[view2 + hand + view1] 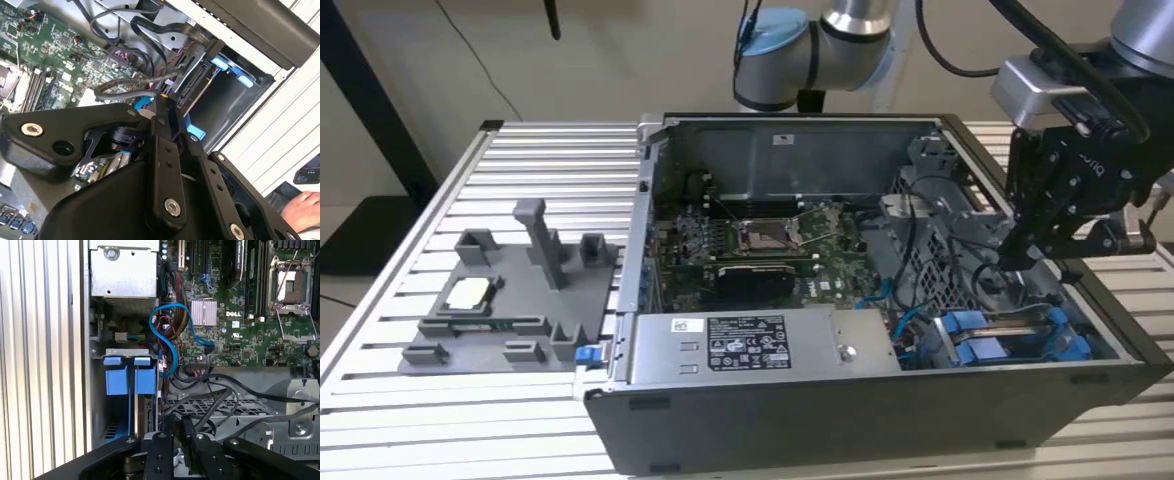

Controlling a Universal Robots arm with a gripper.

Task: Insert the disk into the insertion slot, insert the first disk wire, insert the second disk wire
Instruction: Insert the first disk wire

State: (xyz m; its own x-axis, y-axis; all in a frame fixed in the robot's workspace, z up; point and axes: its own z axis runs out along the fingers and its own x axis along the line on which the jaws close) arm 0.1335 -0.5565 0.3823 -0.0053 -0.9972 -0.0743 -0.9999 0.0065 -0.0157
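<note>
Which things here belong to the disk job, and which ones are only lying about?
Job: silver-grey disk in blue plastic carrier; grey metal drive bay; black gripper.
Lying about: grey plastic fixture tray with posts; grey labelled power-supply box; green motherboard.

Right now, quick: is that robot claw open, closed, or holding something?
Gripper: nearly closed, cannot tell whether it is holding something; it hangs by the black cables inside the computer case.

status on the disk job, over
Gripper level with the case's open top, beside the drive bay. Disk in its blue carrier sits in the slot. Black cables crowd the gripper's tip.
</note>
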